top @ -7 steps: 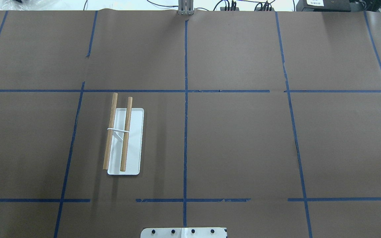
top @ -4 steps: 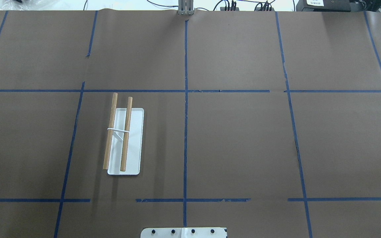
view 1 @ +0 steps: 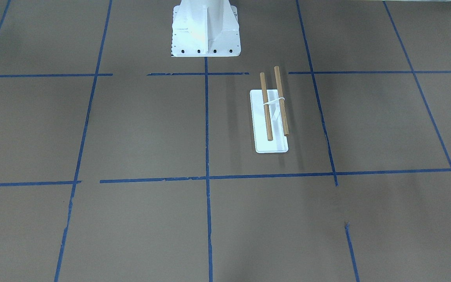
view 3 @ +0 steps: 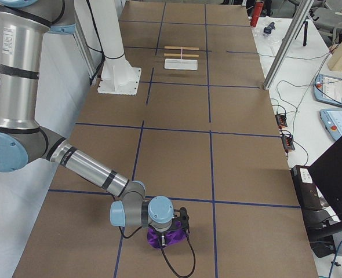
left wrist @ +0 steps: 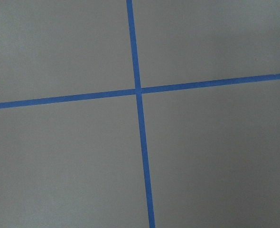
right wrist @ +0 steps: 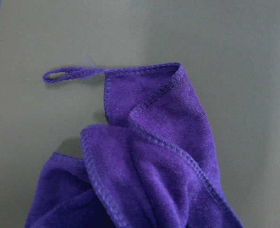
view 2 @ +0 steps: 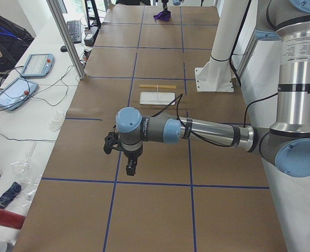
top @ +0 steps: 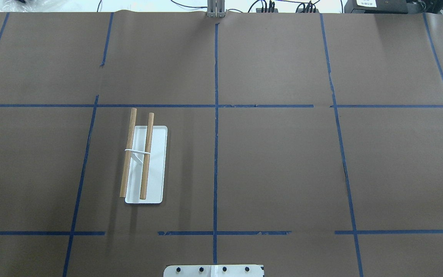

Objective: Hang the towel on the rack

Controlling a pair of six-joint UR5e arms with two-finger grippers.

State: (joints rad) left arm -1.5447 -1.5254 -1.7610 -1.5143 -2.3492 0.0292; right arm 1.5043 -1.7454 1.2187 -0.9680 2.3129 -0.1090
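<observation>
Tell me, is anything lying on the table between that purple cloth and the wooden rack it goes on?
Nothing visible does. The towel lies near the robot's right-hand end of the table, the rack far along it. Between them is only brown paper with blue tape lines. The white pedestal stands off to the side.

Even bright overhead light, soft faint shadows, wrist close-ups slightly soft

I'm working in a robotics lab: my counter [top: 283, 161] is papered brown and gridded with blue tape [top: 215, 154], teach pendants [view 2: 37, 64] and loose cables [view 3: 293, 95] lie on the white side bench [view 2: 13, 123], an aluminium post [view 2: 66, 37] rises at its edge, and a white robot pedestal [view 1: 204, 27] stands on it.
</observation>
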